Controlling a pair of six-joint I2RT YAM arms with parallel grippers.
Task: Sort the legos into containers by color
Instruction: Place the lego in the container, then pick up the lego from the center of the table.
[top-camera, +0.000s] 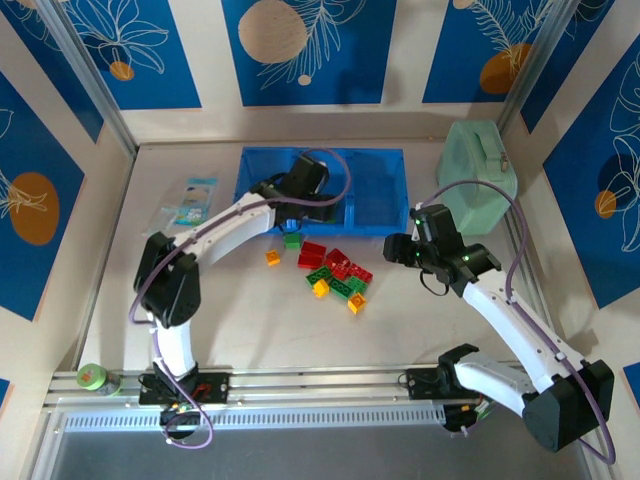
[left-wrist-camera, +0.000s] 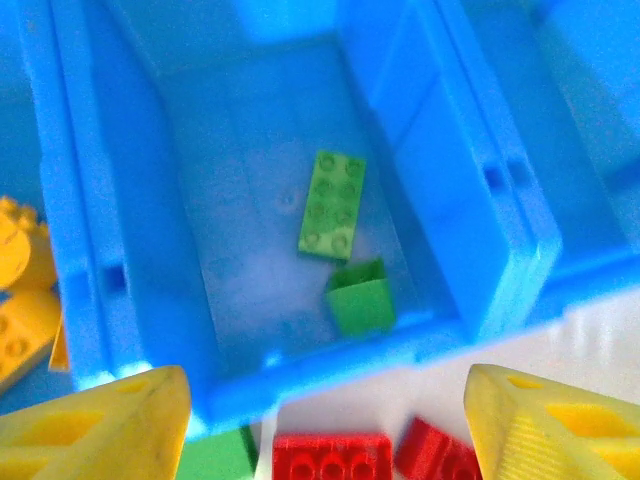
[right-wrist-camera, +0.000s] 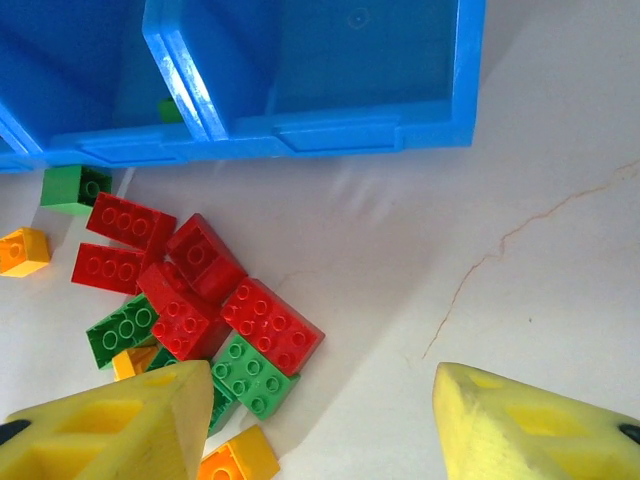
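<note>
The left gripper (left-wrist-camera: 328, 388) is standing open over the near wall of the containers (top-camera: 380, 190), its two yellow fingers (left-wrist-camera: 110, 420) spread apart and gripping nothing. Below it, in the middle compartment (the one the left wrist camera is looking straight into), two green legos are lying on the floor. A long green brick (left-wrist-camera: 332, 204) is resting flat with its studs up, and a smaller green brick (left-wrist-camera: 361, 306) is sitting tilted just beside it, close to the near wall. Yellow-orange bricks (left-wrist-camera: 22, 290) are lying in the compartment on the left side of the divider. The right gripper (right-wrist-camera: 322, 385) is hovering open above the table (right-wrist-camera: 560, 150), its jaws standing wide apart with nothing between them, just right of the loose pile (top-camera: 335, 272). That pile is lying on the table in front of the containers, near the tray wall but apart from it. Red bricks (right-wrist-camera: 190, 285) are crowding its middle, touching one another, and green studded bricks (right-wrist-camera: 250, 375) are lying at its lower edge. A single green brick (right-wrist-camera: 75, 188) is sitting just beside the tray wall, and a single orange brick (right-wrist-camera: 22, 250) is lying near it. A mint-green case (top-camera: 478, 175) is standing to the right of the containers.
</note>
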